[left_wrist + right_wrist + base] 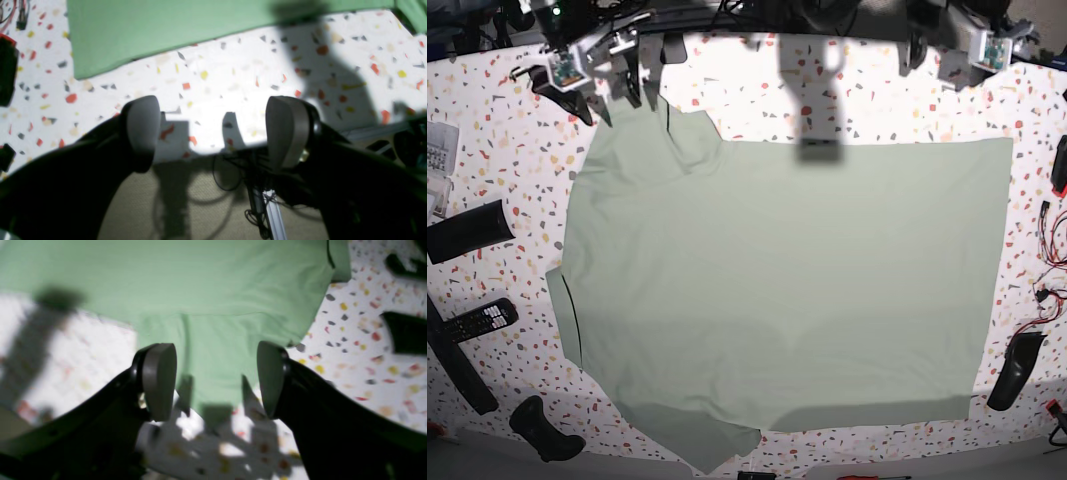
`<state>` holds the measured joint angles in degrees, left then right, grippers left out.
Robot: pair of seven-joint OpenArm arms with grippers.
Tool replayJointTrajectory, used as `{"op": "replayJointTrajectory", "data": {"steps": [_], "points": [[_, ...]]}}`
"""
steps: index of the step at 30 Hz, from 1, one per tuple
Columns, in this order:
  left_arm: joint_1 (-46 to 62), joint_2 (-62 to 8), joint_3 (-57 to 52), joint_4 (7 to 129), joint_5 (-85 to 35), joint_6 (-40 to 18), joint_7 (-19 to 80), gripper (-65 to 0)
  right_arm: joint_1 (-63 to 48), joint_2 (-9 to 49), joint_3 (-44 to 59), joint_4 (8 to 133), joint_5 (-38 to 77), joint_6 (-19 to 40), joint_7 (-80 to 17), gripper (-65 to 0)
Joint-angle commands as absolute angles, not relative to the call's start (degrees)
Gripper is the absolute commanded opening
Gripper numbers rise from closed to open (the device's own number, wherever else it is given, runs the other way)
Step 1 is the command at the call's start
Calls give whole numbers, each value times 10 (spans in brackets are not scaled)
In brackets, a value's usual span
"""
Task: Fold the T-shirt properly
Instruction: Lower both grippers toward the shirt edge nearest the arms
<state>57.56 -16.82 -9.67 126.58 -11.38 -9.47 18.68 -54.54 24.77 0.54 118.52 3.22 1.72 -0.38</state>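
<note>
Starting the first fold, by the look of things: T-shirt spread flat and unfolded across the speckled table, filling the middle of the base view, one sleeve up at eleven o'clock, the other down at seven, straight hem running along the three o'clock side.

At the base view's eleven o'clock, right gripper poised over the upper sleeve, jaws parted fairly wide with nothing between them, sleeve cloth lying below the gap, contact not discernible. Just outside the sleeve, toward nine o'clock, a dark remote and a second one on the table, both clear of the cloth.

Over at one o'clock, left gripper partly open and empty, bare table under it, hem corner well off toward ten o'clock in the left wrist view.

Next move probably calls for lowering onto the sleeve and pinching it, reaching across to the hem corner, then carrying both edges over together.
</note>
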Motion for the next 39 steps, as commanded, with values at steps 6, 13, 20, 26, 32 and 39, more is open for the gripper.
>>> {"op": "replayJointTrajectory", "data": {"steps": [6,13,20,26,32,39], "points": [[450,-170,-97,1276,-90,-95,171,-203,-491,251,8,1232,-64,15,-41,-279],[347,-170,-97,1276,-90,-99,247,-203,-475,250,8,1242,-138,3,-52,-279],[307,-170,-97,1276,-91,-131,249,-203,-476,285,0,1244,-254,167,-131,-280],[308,-170,-97,1276,-91,-131,253,-203,-474,306,-1,1236,-253,257,-131,-280],[308,-170,-97,1276,-91,-131,262,-203,-440,296,-1,1176,-249,255,-94,-280],[308,-170,-97,1276,-91,-131,288,-203,-400,279,-1,1144,-248,255,-50,-280]]}}
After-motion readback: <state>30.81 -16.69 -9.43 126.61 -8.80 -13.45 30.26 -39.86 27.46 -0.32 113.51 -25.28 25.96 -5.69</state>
